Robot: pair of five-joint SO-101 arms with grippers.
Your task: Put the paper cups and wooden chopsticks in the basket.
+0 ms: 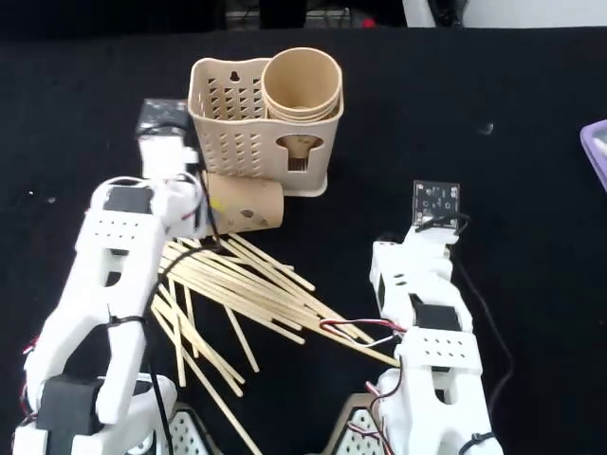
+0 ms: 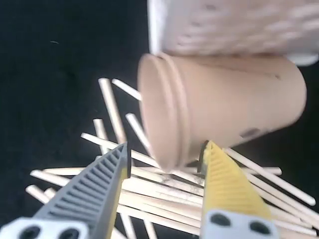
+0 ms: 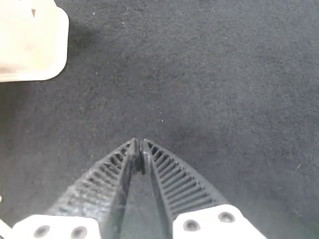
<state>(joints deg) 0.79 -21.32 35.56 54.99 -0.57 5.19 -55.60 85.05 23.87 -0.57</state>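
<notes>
Tan paper cup lies on its side, touching the beige perforated plastic basket, atop scattered wooden chopsticks. Left gripper spread, jaws flanking cup rim. Right gripper clenched, empty, above black table.

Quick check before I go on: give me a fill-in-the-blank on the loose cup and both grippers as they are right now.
1. The paper cup beside the basket lies on its ____.
2. The left gripper is ____ at that cup's rim, above the scattered wooden chopsticks.
3. The right gripper is ____ over the black table.

Missing words: side; open; shut.
</notes>
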